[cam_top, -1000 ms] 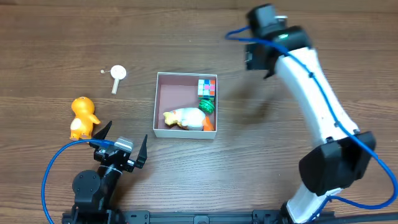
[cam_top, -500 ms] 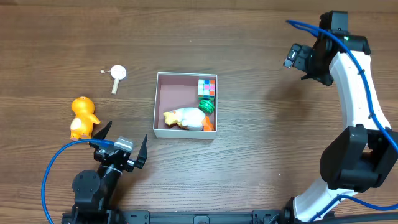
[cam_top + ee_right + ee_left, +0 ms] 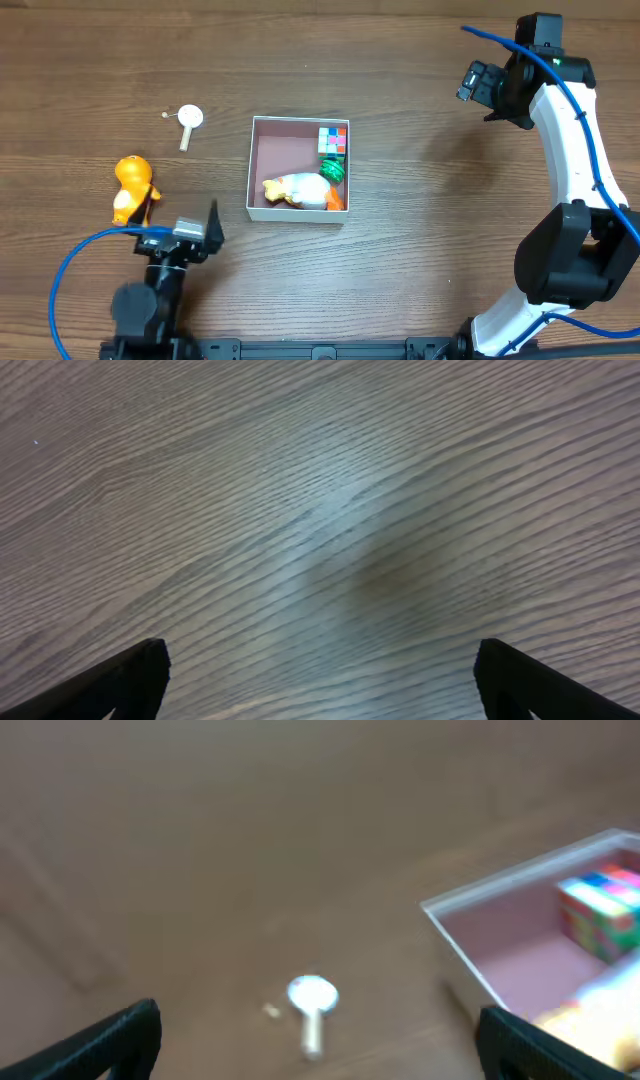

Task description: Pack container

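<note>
While orange duck (image 3: 132,190) sits outside box (image 3: 280,150), at left of frame, left claw (image 3: 185,232) hovers just lower right of it, jaws wide, empty. Box mid-frame. Right claw (image 3: 478,82) far upper right, spread, empty. Left arm nearer.
</note>
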Motion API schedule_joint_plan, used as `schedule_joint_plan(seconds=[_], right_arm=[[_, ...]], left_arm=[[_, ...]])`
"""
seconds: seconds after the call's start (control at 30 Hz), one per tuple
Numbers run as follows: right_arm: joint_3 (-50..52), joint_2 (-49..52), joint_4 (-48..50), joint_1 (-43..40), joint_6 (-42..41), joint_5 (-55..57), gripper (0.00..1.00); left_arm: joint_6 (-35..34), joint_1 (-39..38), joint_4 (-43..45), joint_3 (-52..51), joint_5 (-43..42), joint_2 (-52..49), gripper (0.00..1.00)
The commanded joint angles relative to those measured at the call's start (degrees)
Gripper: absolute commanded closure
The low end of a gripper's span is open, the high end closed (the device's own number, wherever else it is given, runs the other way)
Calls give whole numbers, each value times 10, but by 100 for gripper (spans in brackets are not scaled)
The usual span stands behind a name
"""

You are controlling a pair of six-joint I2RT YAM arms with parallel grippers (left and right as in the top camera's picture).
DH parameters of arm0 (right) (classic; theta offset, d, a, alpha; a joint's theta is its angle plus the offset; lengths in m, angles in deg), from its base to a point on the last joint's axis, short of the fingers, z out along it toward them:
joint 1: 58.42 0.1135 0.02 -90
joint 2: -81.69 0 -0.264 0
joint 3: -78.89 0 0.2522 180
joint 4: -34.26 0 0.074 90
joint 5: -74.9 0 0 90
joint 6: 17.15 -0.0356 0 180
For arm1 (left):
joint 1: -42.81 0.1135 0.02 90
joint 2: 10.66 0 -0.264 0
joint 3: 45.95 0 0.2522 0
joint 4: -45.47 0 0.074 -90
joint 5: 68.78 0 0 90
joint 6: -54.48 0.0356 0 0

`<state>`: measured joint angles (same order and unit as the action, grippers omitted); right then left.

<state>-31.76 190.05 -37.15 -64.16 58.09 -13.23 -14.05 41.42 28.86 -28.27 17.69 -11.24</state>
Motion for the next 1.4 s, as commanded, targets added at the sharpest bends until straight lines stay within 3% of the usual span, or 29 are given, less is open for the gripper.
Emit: schedule_joint_plan(seconds=[0.0, 0.13, 0.33, 0.53, 0.6, 0.73, 0.83, 0.93, 0.97, 1.07, 1.13, 1.27, 1.37], right_arm=[[2, -9, 4, 0, -3, -1, 0], [2, -9, 4, 0, -3, -1, 0], [2, -9, 4, 0, -3, -1, 0], [2, -9, 4, 0, -3, -1, 0], [2, -9, 4, 0, -3, -1, 0], [2, -9, 4, 0, -3, -1, 0], [2, -9, 4, 0, -3, -1, 0], [2, -9, 4, 0, -3, -1, 0], [2, -9, 4, 0, -3, -1, 0], [2, -9, 4, 0, -3, -1, 0], [2, -9, 4, 0, -3, -1, 0], [2, -9, 4, 0, -3, -1, 0], [2, -9, 4, 0, -3, -1, 0]], left_arm=[[2, 4, 26, 4, -23, 3, 0], [32, 4, 59, 16, 1, 3, 0], [23, 4, 71, 25, -10, 3, 0], [8, 4, -108, 188, -6, -66, 0], [8, 4, -159, 266, -62, -126, 0], [1, 4, -178, 342, -95, -150, 0], [-45, 4, -257, 410, -93, -197, 0], [-177, 4, -513, 550, -77, -356, 0], [-189, 4, -586, 594, -93, -417, 0], [-207, 10, -695, 646, -95, -537, 0], [-263, 38, -703, 654, -79, -617, 0], [-209, 99, -634, 654, -74, -750, 0], [-219, 150, -608, 654, -51, -790, 0]])
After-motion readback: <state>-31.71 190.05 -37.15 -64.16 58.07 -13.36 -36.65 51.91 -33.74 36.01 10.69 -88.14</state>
